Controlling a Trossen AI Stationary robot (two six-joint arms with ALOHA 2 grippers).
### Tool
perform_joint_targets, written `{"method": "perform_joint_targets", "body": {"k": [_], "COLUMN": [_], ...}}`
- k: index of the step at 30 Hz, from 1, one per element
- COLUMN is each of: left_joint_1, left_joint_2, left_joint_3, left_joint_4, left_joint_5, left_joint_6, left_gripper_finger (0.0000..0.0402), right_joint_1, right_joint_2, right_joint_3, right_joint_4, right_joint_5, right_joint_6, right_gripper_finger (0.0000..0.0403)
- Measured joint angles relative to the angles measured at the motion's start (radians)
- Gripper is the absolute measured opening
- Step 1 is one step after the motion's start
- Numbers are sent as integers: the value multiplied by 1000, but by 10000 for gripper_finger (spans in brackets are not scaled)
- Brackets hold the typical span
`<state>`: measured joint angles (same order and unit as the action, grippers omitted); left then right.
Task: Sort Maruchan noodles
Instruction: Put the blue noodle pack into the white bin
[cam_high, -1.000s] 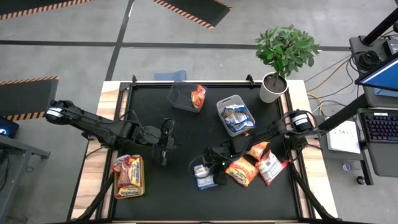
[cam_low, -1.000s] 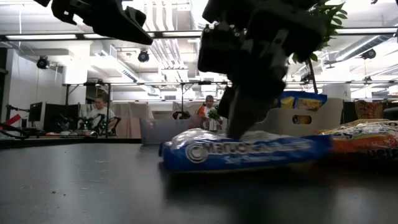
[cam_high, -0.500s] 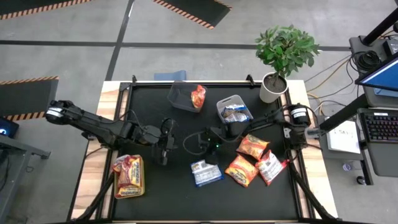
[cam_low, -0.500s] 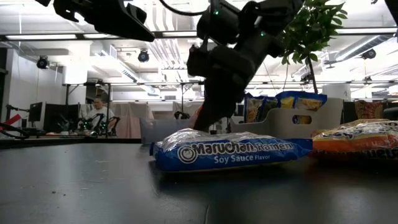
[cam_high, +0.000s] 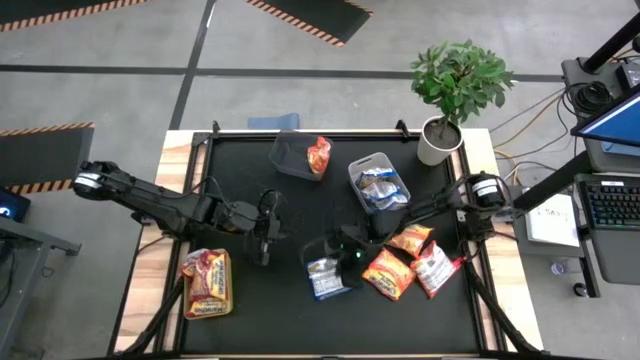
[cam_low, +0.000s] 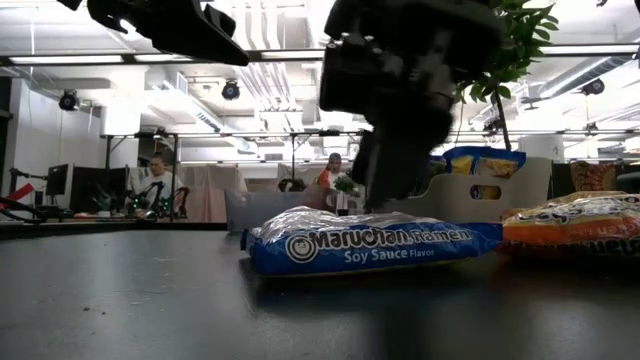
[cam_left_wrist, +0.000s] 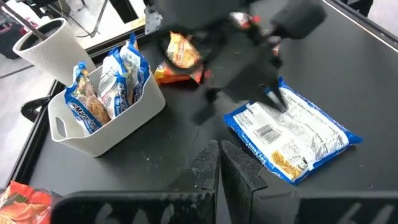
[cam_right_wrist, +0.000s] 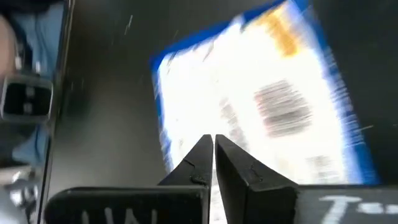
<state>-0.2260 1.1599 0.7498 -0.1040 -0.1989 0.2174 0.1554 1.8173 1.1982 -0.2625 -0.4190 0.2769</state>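
A blue Maruchan packet (cam_high: 326, 279) lies flat on the black table, clear of the bins; it also shows in the low view (cam_low: 370, 245). My right gripper (cam_high: 322, 252) is shut, pointing down over the packet's far edge, and its wrist view (cam_right_wrist: 212, 142) looks onto the packet's white back (cam_right_wrist: 249, 106). My left gripper (cam_high: 263, 238) is shut and empty, held above the table left of the packet. Two orange packets (cam_high: 388, 273) and a red-and-white one (cam_high: 435, 268) lie to the right. My right gripper's shut fingertips (cam_low: 385, 195) come from above at the blue packet's far edge (cam_left_wrist: 273, 102). I cannot tell whether they touch it. The packet lies flat on the table.
A pale bin (cam_high: 378, 185) holds blue packets, a grey bin (cam_high: 290, 155) at the far side holds an orange packet, and a yellow-green bin (cam_high: 207, 283) at the near left holds red packets. A potted plant (cam_high: 440, 140) stands at the far right corner.
My right gripper has risen off the blue packet and swung toward the far edge, then come back down over the packet. The packet, bowed under the gripper a second ago, now lies flat and a little farther toward the table's left.
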Motion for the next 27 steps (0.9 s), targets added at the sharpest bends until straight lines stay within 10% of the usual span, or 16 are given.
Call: {"method": "perform_joint_targets", "body": {"k": [10,17,27], "left_joint_1": [0,0,0], "left_joint_2": [0,0,86], "left_joint_3": [0,0,-23], "left_joint_4": [12,15,12], "left_joint_5": [0,0,0], "left_joint_6": [-21,-21,-21], "left_gripper_finger": [0,0,0], "right_joint_1": [3,-120,-237], "right_joint_2": [43,43,16], "right_joint_3": [-5,8,66], "right_joint_4": [18,21,-72], "right_joint_5": [74,361,336], "right_joint_6": [-36,-70,-69], "right_gripper_finger": [9,9,9]}}
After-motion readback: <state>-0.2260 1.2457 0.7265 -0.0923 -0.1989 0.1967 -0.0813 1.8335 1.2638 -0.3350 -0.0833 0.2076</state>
